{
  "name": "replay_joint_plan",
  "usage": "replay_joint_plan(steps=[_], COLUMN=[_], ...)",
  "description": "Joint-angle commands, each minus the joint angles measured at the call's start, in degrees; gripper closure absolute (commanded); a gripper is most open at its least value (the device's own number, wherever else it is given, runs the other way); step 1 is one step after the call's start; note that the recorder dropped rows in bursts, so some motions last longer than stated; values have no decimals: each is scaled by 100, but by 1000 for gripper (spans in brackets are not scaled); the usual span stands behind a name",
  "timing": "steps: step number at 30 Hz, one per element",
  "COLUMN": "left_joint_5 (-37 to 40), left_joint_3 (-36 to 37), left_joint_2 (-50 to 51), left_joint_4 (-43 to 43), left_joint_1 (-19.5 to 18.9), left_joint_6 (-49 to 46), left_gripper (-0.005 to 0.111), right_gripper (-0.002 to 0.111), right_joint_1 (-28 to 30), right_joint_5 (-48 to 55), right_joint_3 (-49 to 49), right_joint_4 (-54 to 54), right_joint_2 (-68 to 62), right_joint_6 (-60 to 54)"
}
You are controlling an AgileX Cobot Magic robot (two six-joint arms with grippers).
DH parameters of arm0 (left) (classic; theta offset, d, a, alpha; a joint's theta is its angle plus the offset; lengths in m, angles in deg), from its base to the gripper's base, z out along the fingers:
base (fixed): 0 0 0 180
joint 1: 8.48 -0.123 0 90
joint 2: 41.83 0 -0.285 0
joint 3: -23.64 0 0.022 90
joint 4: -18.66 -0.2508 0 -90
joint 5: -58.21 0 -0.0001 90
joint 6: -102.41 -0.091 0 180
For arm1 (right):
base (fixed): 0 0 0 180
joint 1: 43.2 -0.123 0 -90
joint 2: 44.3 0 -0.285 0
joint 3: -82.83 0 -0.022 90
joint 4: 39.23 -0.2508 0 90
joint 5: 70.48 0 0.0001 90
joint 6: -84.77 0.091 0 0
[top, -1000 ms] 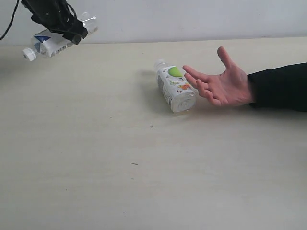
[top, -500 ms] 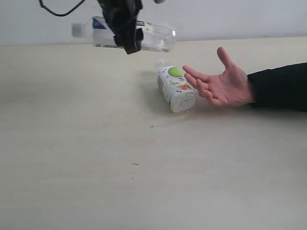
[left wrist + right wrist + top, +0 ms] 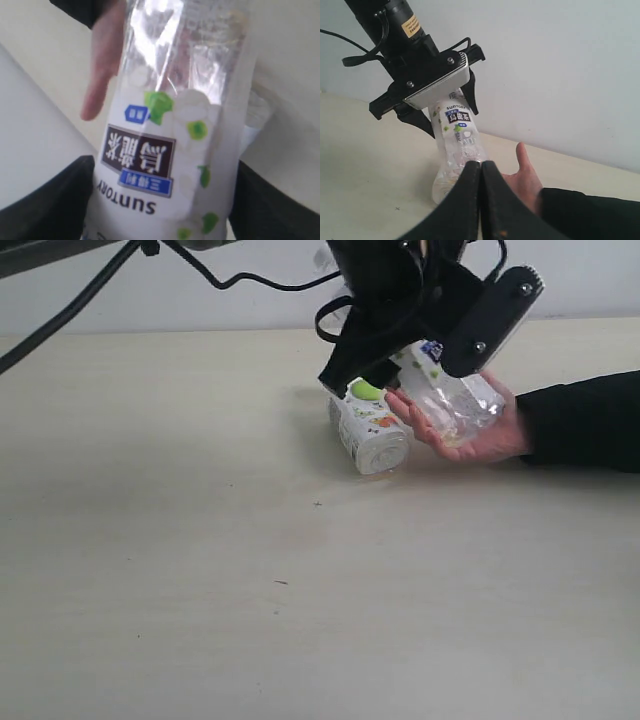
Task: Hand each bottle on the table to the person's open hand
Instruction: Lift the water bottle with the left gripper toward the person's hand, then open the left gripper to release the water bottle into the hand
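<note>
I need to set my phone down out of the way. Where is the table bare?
Bare: the table in front of the lying bottle and the wide stretch left of it in the exterior view. Crowded: at the open hand, where the left gripper holds a blue-label bottle over the palm, the lying bottle beside the fingers.

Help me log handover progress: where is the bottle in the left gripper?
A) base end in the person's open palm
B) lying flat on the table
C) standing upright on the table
A: the bottle held by the left gripper slants down, its base in the person's open hand.
</note>
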Motion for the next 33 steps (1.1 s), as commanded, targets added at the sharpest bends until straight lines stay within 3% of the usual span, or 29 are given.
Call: replay_joint_plan(steps=[1, 5, 12, 22, 33], left_joint_5=[-612, -996, -1833, -1963, -2071], left_joint_3=[5, 5, 5, 5, 5], left_joint_2=[-72, 61, 539, 1307, 1486], left_joint_4=[20, 58, -20, -289, -503], left_joint_1=[173, 284, 320, 329, 284], left_joint_6=[-541, -1084, -1232, -1260, -1190], left_gripper=[107, 107, 107, 107, 107], right_gripper=[108, 108, 108, 108, 108], right_joint_1=[-17, -17, -17, -17, -17], right_joint_5=[-33, -33, -33, -33, -33], right_joint_3=[-21, -21, -21, -21, -21], right_joint_4=[-25, -25, -25, -25, -25], right_joint_2=[26, 26, 26, 26, 26], right_joint_6=[-9, -9, -9, -9, -9])
